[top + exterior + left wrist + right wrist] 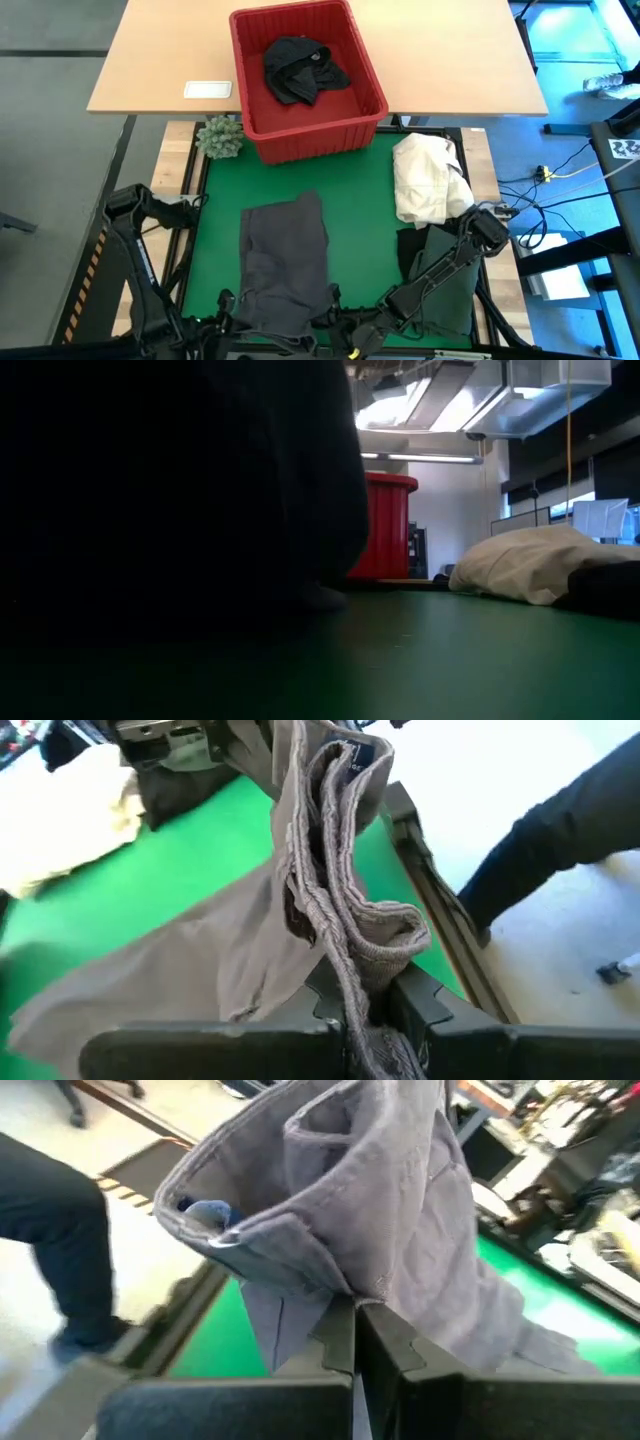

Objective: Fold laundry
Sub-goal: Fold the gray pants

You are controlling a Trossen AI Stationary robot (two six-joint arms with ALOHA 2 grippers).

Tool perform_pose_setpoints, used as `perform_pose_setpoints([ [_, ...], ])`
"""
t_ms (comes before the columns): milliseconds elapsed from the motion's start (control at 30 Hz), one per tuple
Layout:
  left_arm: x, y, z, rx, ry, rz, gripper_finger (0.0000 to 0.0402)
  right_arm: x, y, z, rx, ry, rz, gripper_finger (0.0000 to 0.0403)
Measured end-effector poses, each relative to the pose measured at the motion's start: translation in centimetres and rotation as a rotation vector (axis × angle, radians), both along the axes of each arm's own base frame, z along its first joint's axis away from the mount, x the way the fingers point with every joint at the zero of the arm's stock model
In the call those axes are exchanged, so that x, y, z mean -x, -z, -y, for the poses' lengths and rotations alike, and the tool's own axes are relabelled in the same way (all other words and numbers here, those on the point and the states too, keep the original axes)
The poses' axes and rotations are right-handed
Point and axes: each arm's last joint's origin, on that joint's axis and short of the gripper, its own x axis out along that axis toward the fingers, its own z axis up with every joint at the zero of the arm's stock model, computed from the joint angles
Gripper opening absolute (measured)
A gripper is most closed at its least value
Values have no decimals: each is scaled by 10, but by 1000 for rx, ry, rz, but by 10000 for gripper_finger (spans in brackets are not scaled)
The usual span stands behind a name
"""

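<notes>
Gripping the grey garment at its near edge, both grippers, left and right, are closed on its waistband. Its far part lies on the green mat, below the red basket.

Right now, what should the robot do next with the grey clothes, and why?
Probably lift both grippers together and carry the hem toward the red basket. The left gripper and right gripper each pinch the near edge of the grey garment, whose far part lies on the green mat.
</notes>
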Motion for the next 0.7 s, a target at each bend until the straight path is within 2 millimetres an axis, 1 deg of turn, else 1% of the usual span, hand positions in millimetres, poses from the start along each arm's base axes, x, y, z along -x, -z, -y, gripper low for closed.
perform_pose_setpoints([
  [100, 4, -5, -7, 17, -4, 11, 24, -2, -2, 3, 22, 23, 15, 0],
  [200, 10, -1, -17, 71, -29, 15, 24, -5, -2, 7, 31, 28, 16, 0],
  [267, 12, 8, -21, 127, -38, 9, 24, -5, 3, 10, 4, 36, 13, 0],
  [400, 15, 38, -24, 238, -18, -2, 24, 2, 24, 18, -41, 50, 31, 0],
  [567, 17, 63, -29, 314, -7, 8, 24, 12, 40, 27, -139, 58, 144, 0],
  [633, 18, 65, -32, 320, -7, 17, 24, 16, 45, 33, -163, 71, 184, 0],
  [700, 19, 58, -36, 332, -20, 47, 24, 18, 44, 41, -184, 88, 217, 0],
])
